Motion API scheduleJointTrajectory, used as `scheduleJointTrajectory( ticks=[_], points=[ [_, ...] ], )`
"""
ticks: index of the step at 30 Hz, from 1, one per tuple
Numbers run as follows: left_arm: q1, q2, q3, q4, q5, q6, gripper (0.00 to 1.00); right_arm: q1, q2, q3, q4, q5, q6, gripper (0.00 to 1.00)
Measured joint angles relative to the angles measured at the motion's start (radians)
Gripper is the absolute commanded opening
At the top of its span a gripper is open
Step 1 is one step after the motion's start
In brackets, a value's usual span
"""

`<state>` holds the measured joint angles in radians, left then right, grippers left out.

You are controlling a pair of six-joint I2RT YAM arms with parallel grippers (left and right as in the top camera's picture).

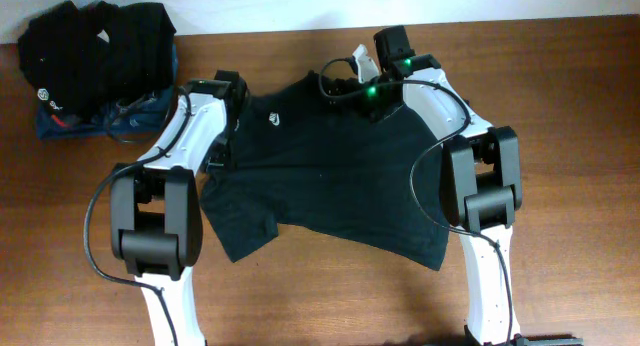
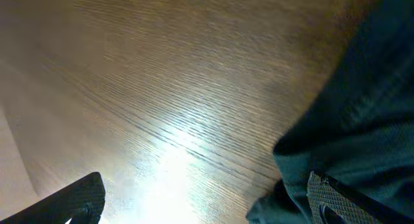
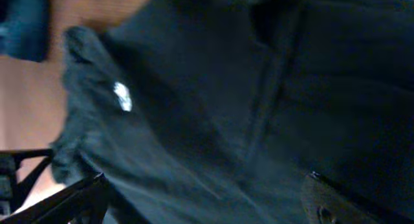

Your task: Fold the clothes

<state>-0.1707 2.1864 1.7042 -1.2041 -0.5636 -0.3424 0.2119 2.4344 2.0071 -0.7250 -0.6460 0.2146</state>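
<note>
The wooden counter carries everything, and the black shirt lies spread over its middle, between the two arms. The shirt is wider than it is deep. Its long axis runs left to right across the counter, dipping a little toward the near edge on the right, where one corner reaches furthest forward. Its upper edge faces the far side of the counter, and I cannot tell for certain which end is the neck. The left arm rises along the shirt's left border, and the right arm reaches over its upper right part. In the far left corner a black ribbed garment sits bunched on a blue garment, well apart from the shirt. The left fingers are spread wide, with bare wood between them, and one of the pair sits at the shirt's dark edge. The right fingers are spread just as wide above the fabric and pinch nothing. A small white mark shows near the shirt's upper left.
</note>
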Motion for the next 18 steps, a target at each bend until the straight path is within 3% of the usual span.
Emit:
scheduleJointTrajectory(
  ticks=[7, 18],
  points=[
    [0.111, 0.000, 0.033, -0.061, -0.024, -0.055, 0.99, 0.021, 0.000, 0.000, 0.016, -0.056, 0.080, 0.99],
    [0.140, 0.000, 0.048, -0.055, -0.025, -0.071, 0.99, 0.113, 0.000, 0.000, 0.004, -0.012, 0.386, 0.99]
  ],
)
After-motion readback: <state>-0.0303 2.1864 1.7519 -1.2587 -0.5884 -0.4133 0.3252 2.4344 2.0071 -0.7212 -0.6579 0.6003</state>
